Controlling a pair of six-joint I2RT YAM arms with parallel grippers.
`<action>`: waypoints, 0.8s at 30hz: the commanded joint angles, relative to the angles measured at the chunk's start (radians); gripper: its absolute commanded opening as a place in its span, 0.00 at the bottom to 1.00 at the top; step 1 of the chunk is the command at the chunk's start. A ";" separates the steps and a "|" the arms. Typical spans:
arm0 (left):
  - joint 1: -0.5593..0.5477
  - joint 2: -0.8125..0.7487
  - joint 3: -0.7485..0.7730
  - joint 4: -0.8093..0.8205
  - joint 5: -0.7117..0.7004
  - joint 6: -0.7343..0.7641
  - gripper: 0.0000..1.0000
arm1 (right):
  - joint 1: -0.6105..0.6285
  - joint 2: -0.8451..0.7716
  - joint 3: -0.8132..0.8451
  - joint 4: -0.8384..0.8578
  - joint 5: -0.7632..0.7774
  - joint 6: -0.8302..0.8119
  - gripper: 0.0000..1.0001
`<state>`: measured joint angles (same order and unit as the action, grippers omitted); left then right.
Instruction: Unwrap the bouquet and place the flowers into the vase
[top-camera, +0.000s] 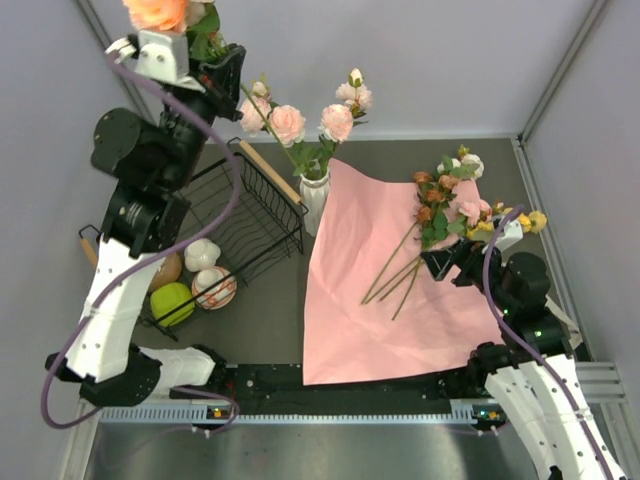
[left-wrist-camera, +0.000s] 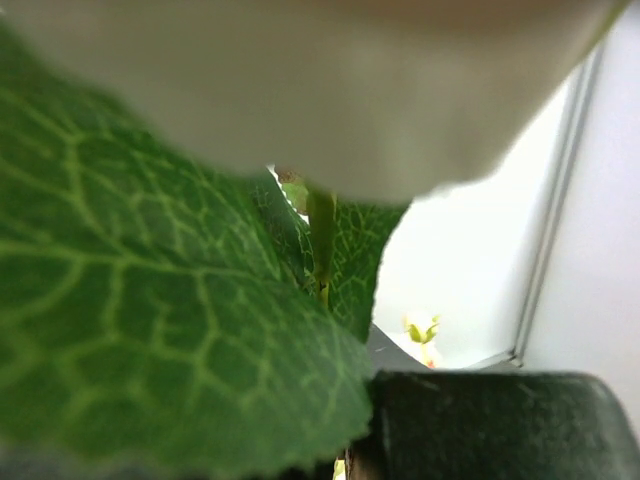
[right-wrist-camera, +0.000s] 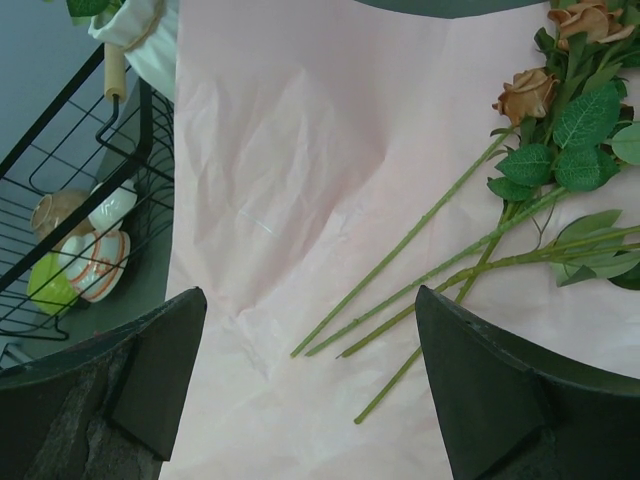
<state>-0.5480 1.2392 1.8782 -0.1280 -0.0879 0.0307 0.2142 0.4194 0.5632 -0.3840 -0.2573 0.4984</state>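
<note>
The salmon-pink paper (top-camera: 380, 310) lies unwrapped and flat on the table. Several flowers (top-camera: 440, 215) lie on its right part, their green stems (right-wrist-camera: 420, 275) pointing down-left. My right gripper (top-camera: 447, 262) hovers well above the table near the flowers, open, with nothing between its fingers (right-wrist-camera: 150, 370). The white ribbed vase (top-camera: 315, 198) stands at the paper's far left corner with pink flowers (top-camera: 288, 122) in it. My left gripper (top-camera: 225, 70) is raised at the far left, shut on a flower with a peach bloom (top-camera: 160, 12). Its leaf (left-wrist-camera: 150, 300) and stem (left-wrist-camera: 322, 230) fill the left wrist view.
A black wire basket (top-camera: 255, 205) with a wooden handle stands left of the vase. Inside it lie a white ball (top-camera: 202, 255), a striped ball (top-camera: 214, 288), a green ball (top-camera: 172, 303) and a brown pot (top-camera: 166, 270). Grey walls enclose the table.
</note>
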 joint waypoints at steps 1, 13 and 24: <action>0.083 0.081 0.022 0.014 0.051 -0.028 0.00 | 0.010 0.002 0.041 0.019 0.018 0.012 0.86; 0.138 0.100 0.025 0.044 0.135 -0.129 0.00 | 0.008 0.004 0.027 0.011 0.021 0.011 0.86; 0.145 0.114 0.079 0.037 0.171 -0.115 0.00 | 0.010 0.013 0.020 0.013 0.015 0.028 0.86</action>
<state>-0.4110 1.3628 1.9217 -0.1406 0.0498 -0.0769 0.2142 0.4320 0.5632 -0.3908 -0.2474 0.5137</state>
